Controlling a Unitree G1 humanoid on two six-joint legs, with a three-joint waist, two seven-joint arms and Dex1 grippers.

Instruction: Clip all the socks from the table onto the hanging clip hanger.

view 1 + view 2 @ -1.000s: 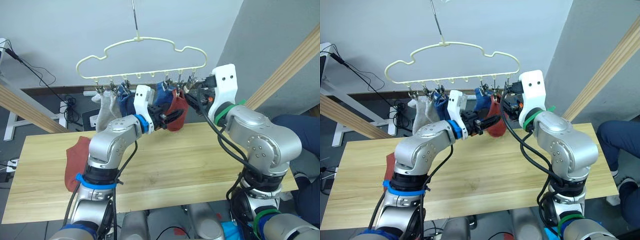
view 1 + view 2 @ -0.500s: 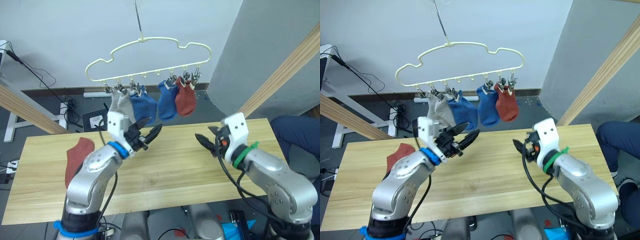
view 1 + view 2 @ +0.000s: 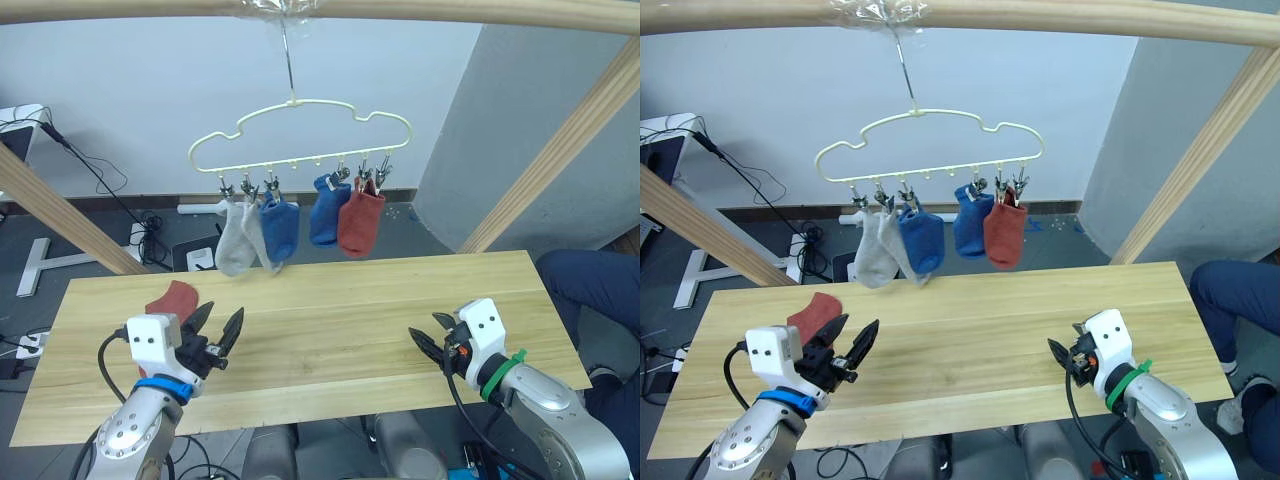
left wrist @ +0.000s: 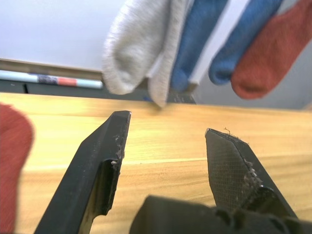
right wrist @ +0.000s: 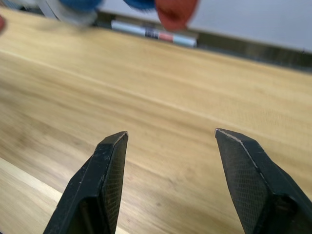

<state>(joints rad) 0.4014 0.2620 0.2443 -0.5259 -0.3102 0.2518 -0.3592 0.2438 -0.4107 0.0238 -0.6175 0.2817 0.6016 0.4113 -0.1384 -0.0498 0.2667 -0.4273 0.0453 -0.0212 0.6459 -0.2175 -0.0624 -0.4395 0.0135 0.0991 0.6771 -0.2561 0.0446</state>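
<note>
Five socks hang from the hanger (image 3: 300, 135), and one red sock (image 3: 172, 299) lies flat on the table (image 3: 330, 300) at your far left, near the back edge. Just to the right of this sock you see the left gripper (image 3: 218, 333), low over the front part of the table, with its two fingers spread apart and nothing between them. It is near the red sock but not touching it.

Above the table, the hanger is hooked on a wooden beam (image 3: 320, 8) that runs across the top. On its clips, from left to right, you find the two grey socks (image 3: 238, 238) close together, then a blue sock (image 3: 280, 228), then a second blue sock (image 3: 324, 211), and last the hanging red sock (image 3: 359, 222), which touches that second blue one. All five hang free, above the back edge of the table.

At the right, the right gripper (image 3: 432, 346) is low over the front of the table, well apart from the left one. Its fingers are also spread, and they hold nothing; bare wood shows between them in the right wrist view.
</note>
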